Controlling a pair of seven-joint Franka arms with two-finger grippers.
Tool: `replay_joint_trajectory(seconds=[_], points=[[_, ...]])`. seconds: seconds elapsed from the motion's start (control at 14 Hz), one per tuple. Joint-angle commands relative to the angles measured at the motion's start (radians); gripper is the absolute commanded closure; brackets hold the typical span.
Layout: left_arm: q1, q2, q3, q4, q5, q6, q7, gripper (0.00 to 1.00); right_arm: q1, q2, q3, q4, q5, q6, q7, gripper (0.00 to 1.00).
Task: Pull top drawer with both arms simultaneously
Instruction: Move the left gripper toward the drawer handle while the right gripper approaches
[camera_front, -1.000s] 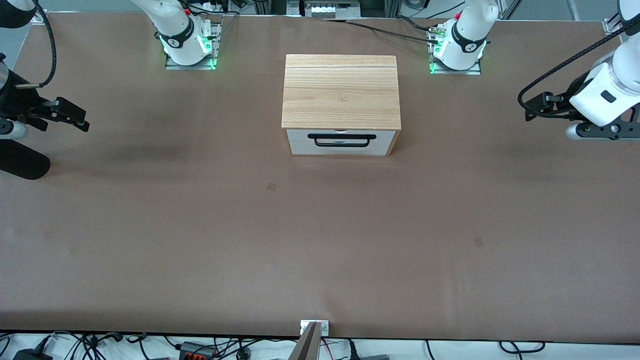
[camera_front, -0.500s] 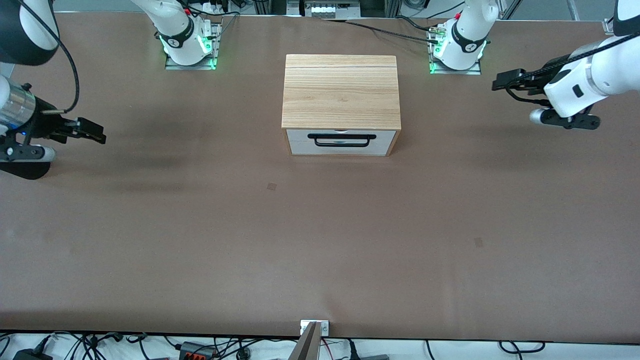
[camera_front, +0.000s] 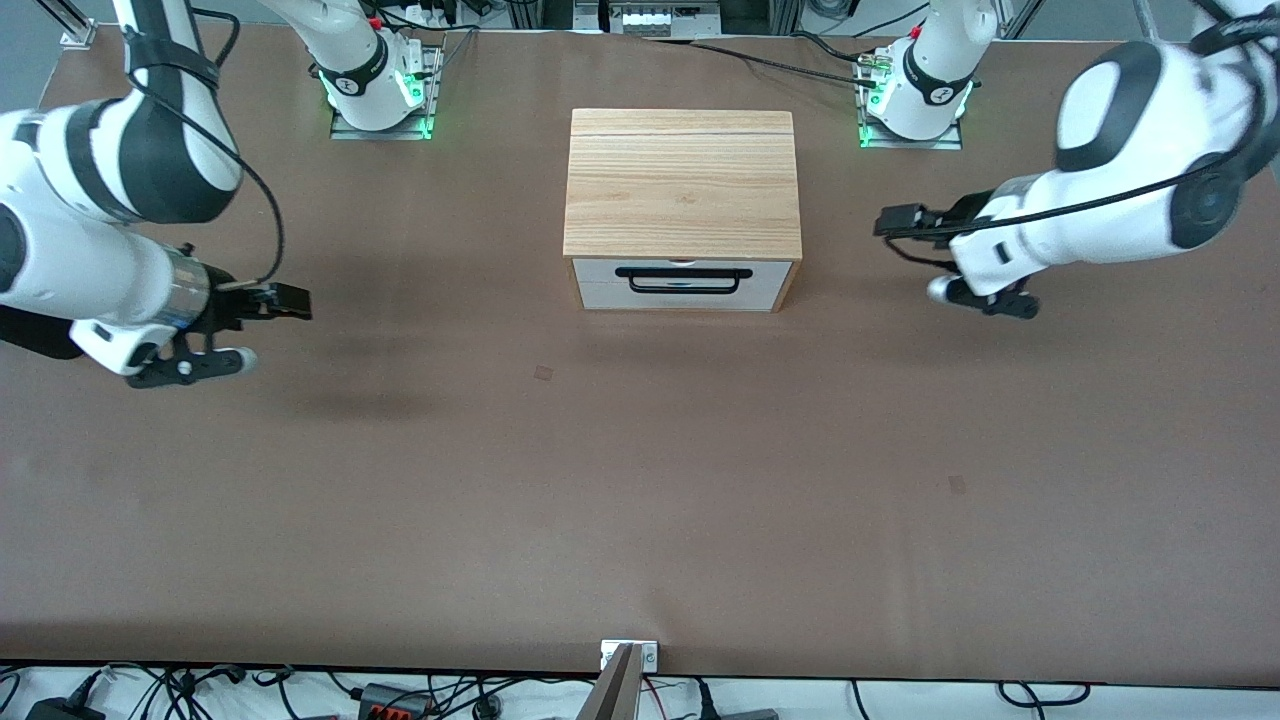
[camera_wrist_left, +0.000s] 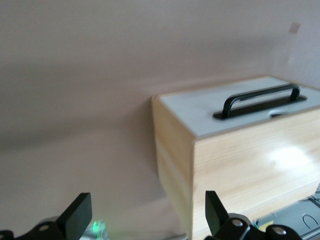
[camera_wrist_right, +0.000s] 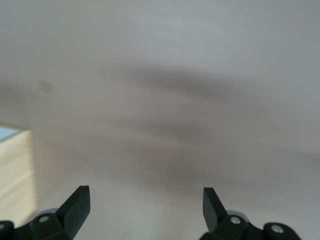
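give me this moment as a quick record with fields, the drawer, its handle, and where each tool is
top drawer: shut, flush in the cabinet
handle: black bar, untouched
left tool: open, empty, over bare table toward the left arm's end, beside the cabinet
right tool: open, empty, over bare table toward the right arm's end
table: brown

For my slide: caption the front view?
Both open grippers, left and right, flank the cabinet; top drawer shut.

Brown table (camera_front: 640, 480) spanning the front view, light wood cabinet (camera_front: 683, 180) at 12 o'clock from its centre, two small darker patches on the surface at 9 (camera_front: 543, 373) and 4 o'clock (camera_front: 957, 484), tangled cables (camera_front: 400, 695) along the 6 o'clock edge
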Motion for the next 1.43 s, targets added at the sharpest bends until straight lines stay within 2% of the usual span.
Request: replay_joint_trajectory(seconds=[0.0,0.14,0.29,0.36,0.5,0.64,0.71,0.86,1.14,1.21,1.29,1.36], points=[[0.010,0.098,-0.006,-0.007,-0.171,0.136,0.176,0.00,0.021,0.059,-0.005,0.035,0.283,-0.011,-0.042,0.00],[0.011,0.198,-0.006,-0.007,-0.348,0.215,0.398,0.00,0.044,0.098,-0.005,0.032,0.453,-0.005,-0.064,0.00],[0.021,0.275,-0.005,-0.009,-0.531,0.224,0.547,0.00,0.045,0.142,-0.005,0.010,0.623,-0.013,-0.198,0.00],[0.021,0.290,-0.005,-0.021,-0.612,0.232,0.583,0.00,0.048,0.154,-0.005,-0.039,0.702,-0.002,-0.295,0.00],[0.018,0.301,-0.006,-0.094,-0.799,0.242,0.670,0.00,0.051,0.185,-0.005,-0.137,0.907,0.001,-0.492,0.00],[0.011,0.324,-0.006,-0.178,-0.996,0.233,0.858,0.00,0.054,0.236,-0.004,-0.195,1.084,0.001,-0.695,0.00],[0.007,0.335,-0.008,-0.197,-1.051,0.232,0.920,0.00,0.068,0.272,0.002,-0.197,1.168,-0.006,-0.764,0.00],[-0.001,0.385,-0.008,-0.202,-1.076,0.200,0.983,0.00,0.112,0.331,0.022,-0.200,1.331,-0.007,-0.873,0.00],[-0.016,0.456,-0.010,-0.235,-1.200,0.114,1.098,0.00,0.235,0.354,0.027,-0.234,1.514,0.020,-0.889,0.00],[-0.018,0.479,-0.022,-0.236,-1.211,0.112,1.143,0.05,0.260,0.355,0.027,-0.251,1.549,0.020,-0.889,0.00],[-0.015,0.498,-0.028,-0.236,-1.214,0.112,1.181,0.18,0.277,0.359,0.027,-0.260,1.563,0.020,-0.889,0.00],[-0.013,0.501,-0.032,-0.236,-1.218,0.111,1.189,0.36,0.287,0.366,0.028,-0.260,1.566,0.020,-0.886,0.00]])
